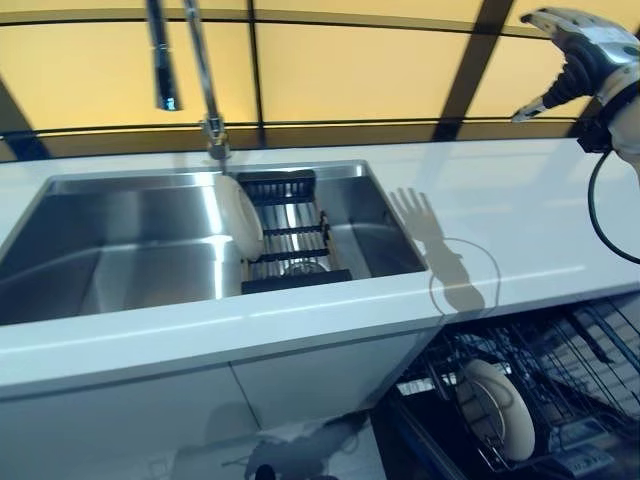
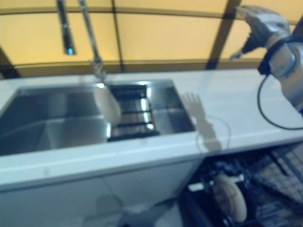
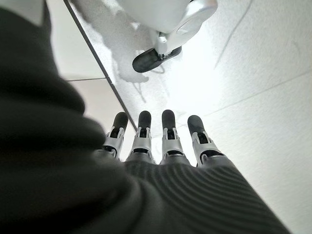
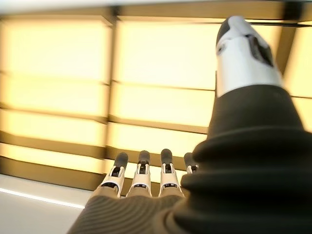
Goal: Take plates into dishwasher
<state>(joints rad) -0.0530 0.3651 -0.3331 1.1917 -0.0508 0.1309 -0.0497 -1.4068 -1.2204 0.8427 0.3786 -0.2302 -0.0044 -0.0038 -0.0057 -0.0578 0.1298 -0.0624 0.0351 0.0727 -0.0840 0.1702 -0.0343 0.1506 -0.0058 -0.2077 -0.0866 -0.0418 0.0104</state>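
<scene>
Plate (image 1: 241,218) in plain view in sink (image 1: 120,250) rack – right hand (image 1: 585,45) cut off

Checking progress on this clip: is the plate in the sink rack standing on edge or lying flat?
On edge. The plate stands upright in the sink's dark rack, leaning slightly.

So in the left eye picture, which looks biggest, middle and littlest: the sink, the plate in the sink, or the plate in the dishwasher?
1. The sink, by far the largest.
2 and 3. The plate in the dishwasher looks bigger than the plate in the sink. The dishwasher one sits lower and is seen at another angle.
</scene>
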